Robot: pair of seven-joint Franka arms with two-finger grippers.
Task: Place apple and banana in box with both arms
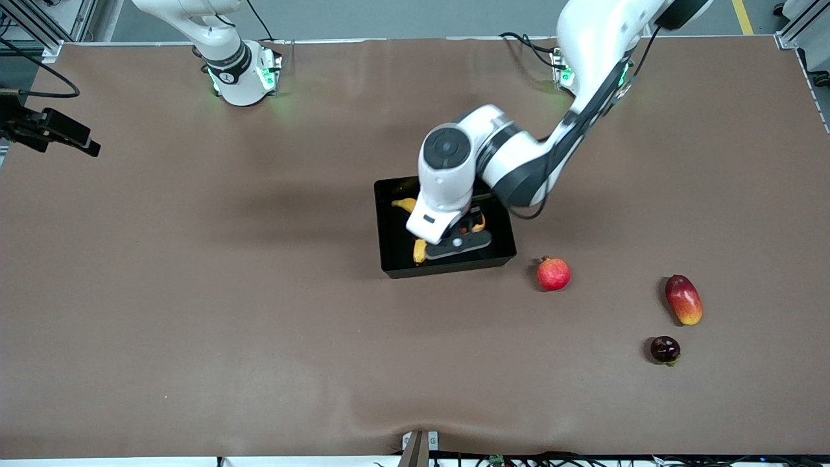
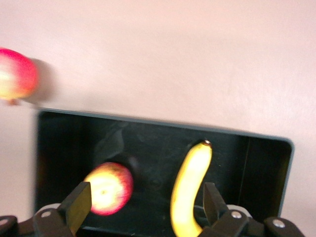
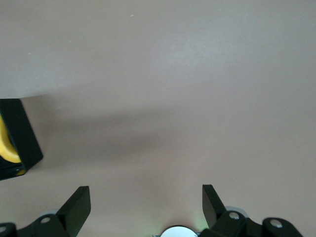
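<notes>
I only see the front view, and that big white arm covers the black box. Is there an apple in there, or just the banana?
Observer: Yes. The left wrist view shows the apple lying in the box beside the banana.
Operator: Is the hand holding either one?
Observer: No. The left hand is open above them and grips neither.
Operator: And the other hand? I can't find it.
Observer: The right hand hangs open over the brown table, with a corner of the box at the edge of its view.
</notes>
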